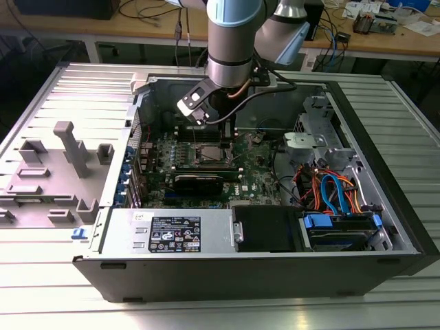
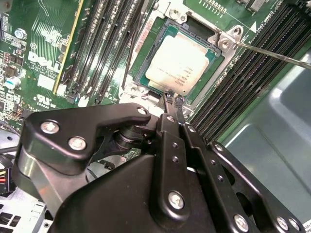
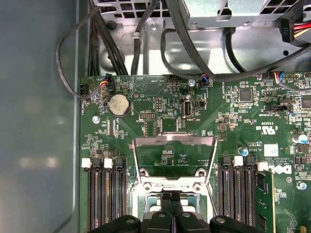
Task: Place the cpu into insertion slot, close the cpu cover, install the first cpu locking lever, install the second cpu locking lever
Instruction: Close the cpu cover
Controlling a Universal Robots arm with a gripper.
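Grey blocks (image 1: 72,148): they stand on the slatted table (image 1: 206,313), outside the case and well off to the exterior view's left of the pincer.
Computer case (image 1: 261,275): it lies open on its side, its walls all round the pincer. The labelled power supply (image 1: 172,232) sits between the pincer and the camera in the exterior view.
Motherboard (image 1: 258,180): green, lying flat directly beneath the pincer.
Arm (image 1: 234,41): it reaches down from above into the case, over the middle of the board.
Pincer (image 2: 173,100): pressed together with nothing pinched, its tips hanging at the near edge of the socket. In the first wrist view the two black fingers (image 3: 163,219) lie side by side with barely a slit between them.
Cpu (image 2: 179,65): it lies flat in the insertion slot, silver top up, just ahead of the fingertips. Whether the tips touch its edge cannot be told.
Insertion slot (image 2: 227,39): its silvery rim frames the chip, just below and ahead of the pincer.
Cpu cover (image 3: 174,140): swung up and open, on the same side of the slot as the pincer. The board shows through its window.
Locking lever (image 2: 277,56): a thin metal rod that runs out from the slot's corner across the neighbouring memory slots, to one side of the pincer.
Memory slots (image 2: 104,43): long black rows flanking the slot on both sides of the pincer.
Coin battery (image 3: 118,104): beyond the raised cover from the pincer and off to one side.
Cables (image 1: 330,189): orange and blue, bundled by the drive bay (image 1: 340,230), well off to the exterior view's right of the pincer.
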